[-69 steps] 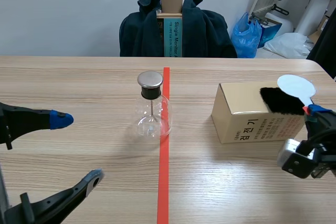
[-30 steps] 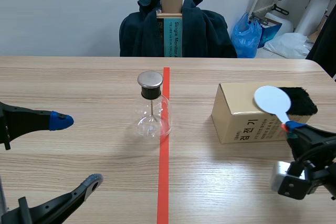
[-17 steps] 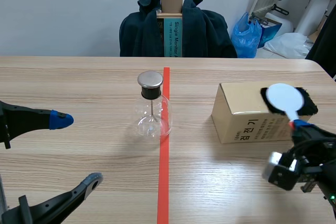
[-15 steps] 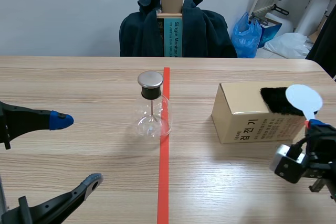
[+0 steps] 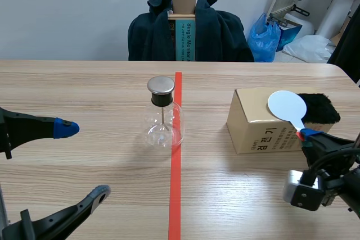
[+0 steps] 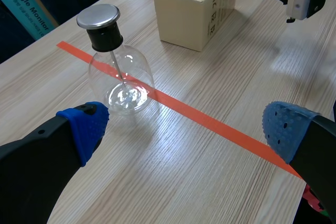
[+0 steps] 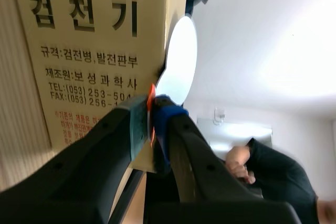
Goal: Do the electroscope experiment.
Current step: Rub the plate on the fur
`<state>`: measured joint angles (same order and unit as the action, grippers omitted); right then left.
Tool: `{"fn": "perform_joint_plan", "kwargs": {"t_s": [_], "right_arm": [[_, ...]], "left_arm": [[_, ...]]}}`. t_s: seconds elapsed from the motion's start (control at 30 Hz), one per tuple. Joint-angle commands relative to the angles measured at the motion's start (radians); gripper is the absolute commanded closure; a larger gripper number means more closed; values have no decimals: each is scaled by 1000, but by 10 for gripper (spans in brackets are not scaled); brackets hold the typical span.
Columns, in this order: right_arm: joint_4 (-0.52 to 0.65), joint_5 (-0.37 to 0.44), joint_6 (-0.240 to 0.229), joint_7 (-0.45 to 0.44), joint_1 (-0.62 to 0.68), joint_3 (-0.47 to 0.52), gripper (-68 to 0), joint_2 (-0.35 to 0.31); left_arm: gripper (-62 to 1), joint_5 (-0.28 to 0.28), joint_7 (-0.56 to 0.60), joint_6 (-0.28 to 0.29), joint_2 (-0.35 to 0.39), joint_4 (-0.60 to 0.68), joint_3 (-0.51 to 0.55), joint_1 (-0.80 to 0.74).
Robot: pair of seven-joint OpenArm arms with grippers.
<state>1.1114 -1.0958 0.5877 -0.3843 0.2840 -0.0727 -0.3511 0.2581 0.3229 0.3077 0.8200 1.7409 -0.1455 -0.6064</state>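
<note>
- Hidden or cut off: handle of the white paddle [image 5: 287, 107] buried between the fingers of the right gripper [image 5: 310, 135], only an orange sliver on show. Right arm cut by the frame's edge. Near end of the black fur pad [image 5: 319, 108] covered by the paddle's disc in the scene view. Contact between disc and fur: cannot be told.
- Right gripper [image 7: 153, 124]: closed tight on the paddle's handle. Disc raised and tilted over the top of the cardboard box [image 5: 253, 122], just ahead of the fingertips.
- Left gripper [image 6: 184, 129]: fingers spread wide, nothing between them, low over the table [image 5: 84, 82].
- Electroscope flask [image 5: 163, 117]: upright on the table, just at the red tape line [image 5: 175, 195], ahead of the left gripper and apart from both pads. Well apart from the right gripper and the paddle. Round metal cap [image 6: 98, 16] on a black stopper, thin rod down into the clear bulb.
- Writing: "검전기" in large black letters on the box's front, smaller print below not legible in full. "Single Monitor" on the teal carton [image 5: 184, 40] behind the table.
</note>
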Motion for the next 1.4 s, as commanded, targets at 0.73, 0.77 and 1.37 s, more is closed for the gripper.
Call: {"fn": "perform_joint_plan", "kwargs": {"t_s": [0.73,0.77,1.37], "right_arm": [[31,3,-88,141,4,8,-8,-17],[31,3,-88,113,3,8,-8,-16],[76,11,-5,22,2,25,-8,-43]], "left_arm": [[-623,7,-5,0,-5,5,-5,3],[-623,7,-5,0,-5,5,-5,3],[-623,7,-5,0,-5,5,-5,3]]}}
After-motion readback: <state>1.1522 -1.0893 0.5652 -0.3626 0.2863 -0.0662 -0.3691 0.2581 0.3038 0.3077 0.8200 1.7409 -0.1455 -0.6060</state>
